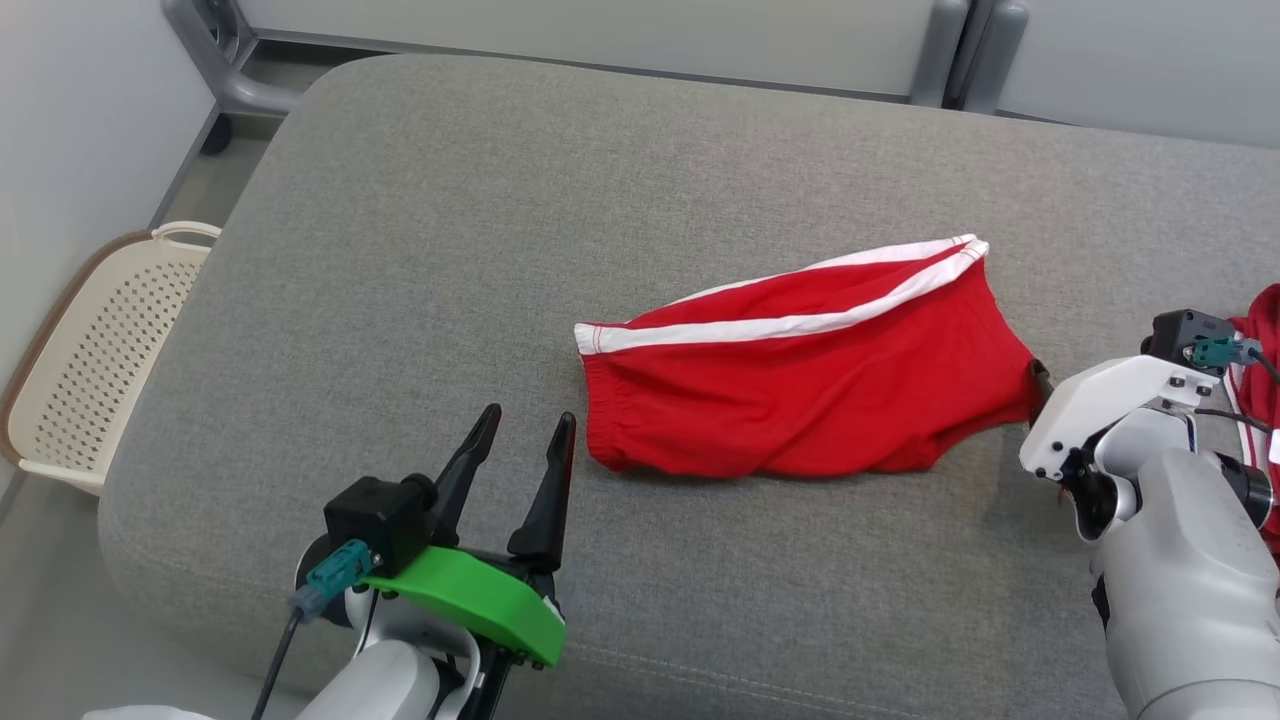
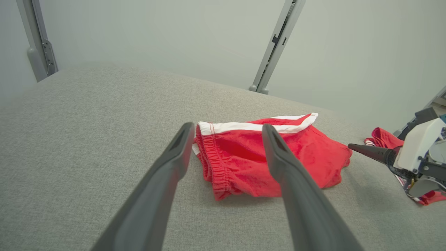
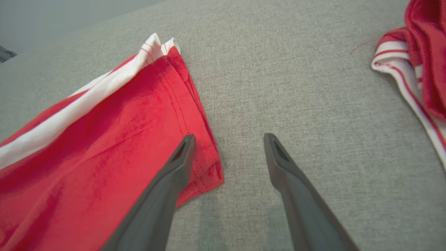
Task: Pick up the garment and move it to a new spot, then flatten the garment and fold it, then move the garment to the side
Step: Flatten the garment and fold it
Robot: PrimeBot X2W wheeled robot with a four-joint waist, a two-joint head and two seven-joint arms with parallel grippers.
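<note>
The garment, red shorts with a white side stripe, lies folded over on the grey cushion. My left gripper stands open just left of its elastic waistband, apart from it. In the left wrist view the garment lies beyond the spread fingers of the left gripper. My right gripper is at the garment's right end, mostly hidden behind its white wrist. In the right wrist view the right gripper is open; one finger is over the hem corner of the garment, the other over bare cushion.
A second red and white cloth lies at the cushion's right edge, behind my right wrist. A cream perforated basket sits on the floor at the left. Grey frame legs stand beyond the cushion's far edge.
</note>
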